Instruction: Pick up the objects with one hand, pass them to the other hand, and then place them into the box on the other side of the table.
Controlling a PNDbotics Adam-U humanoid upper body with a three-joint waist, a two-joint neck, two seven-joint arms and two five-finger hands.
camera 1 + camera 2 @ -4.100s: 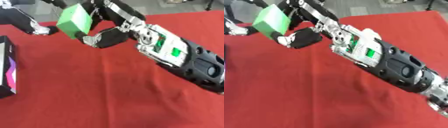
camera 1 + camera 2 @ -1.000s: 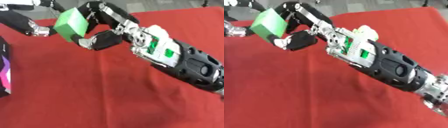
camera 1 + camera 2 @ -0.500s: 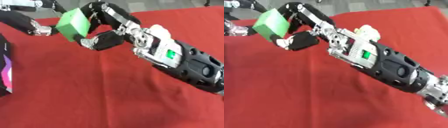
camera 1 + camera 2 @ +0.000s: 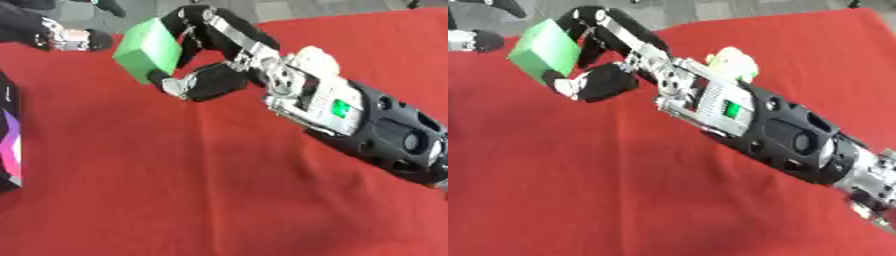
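Leftmost, a black box (image 4: 9,145) with a pink and purple panel sits at the table's left edge on the red cloth (image 4: 175,200). Above and just right of it, near the upper left corner, the robot's left hand (image 4: 66,39) shows only in part, and whether its fingers are apart or curled cannot be told from here. Next, a green block (image 4: 150,48) hangs in the air above the cloth, tilted, near that left hand but apart from it. The right hand (image 4: 206,65) holds the block, fingers curled over its top edge and thumb pressed under its lower corner, the long black forearm running down to the lower right. Judging from this, the handover step is in hand (the block is lifted and offered across). The next move likely calls for the left hand to close on a free face before the right lets go
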